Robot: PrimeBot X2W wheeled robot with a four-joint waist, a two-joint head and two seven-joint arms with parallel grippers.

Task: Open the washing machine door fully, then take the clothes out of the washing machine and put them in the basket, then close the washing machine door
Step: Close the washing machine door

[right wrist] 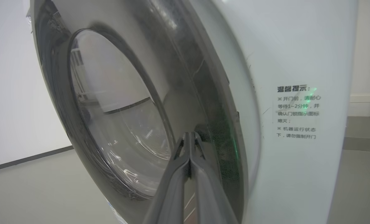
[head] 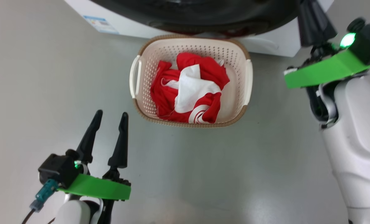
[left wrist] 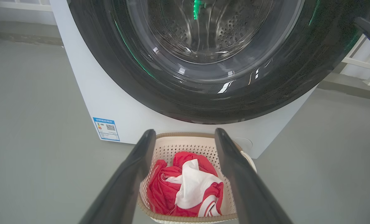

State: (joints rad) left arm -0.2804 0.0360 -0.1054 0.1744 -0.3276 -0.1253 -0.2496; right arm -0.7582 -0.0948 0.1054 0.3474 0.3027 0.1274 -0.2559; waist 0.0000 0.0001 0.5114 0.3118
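right gripper (right wrist: 189, 137) pinched shut, empty, tips at washing machine door (right wrist: 119, 118) rim; push square and firm until it latches; clothes (head: 188, 90) in basket (head: 234, 56); left gripper (head: 112, 113) wide, empty

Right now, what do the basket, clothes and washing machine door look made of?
Basket: probably moulded plastic, matte cream, regular holes; brown woven-look rim.
Clothes: soft fabric, red and white, crumpled folds.
Washing machine door: glossy black rim, likely plastic, sharp reflections; clear centre, glass or similar.
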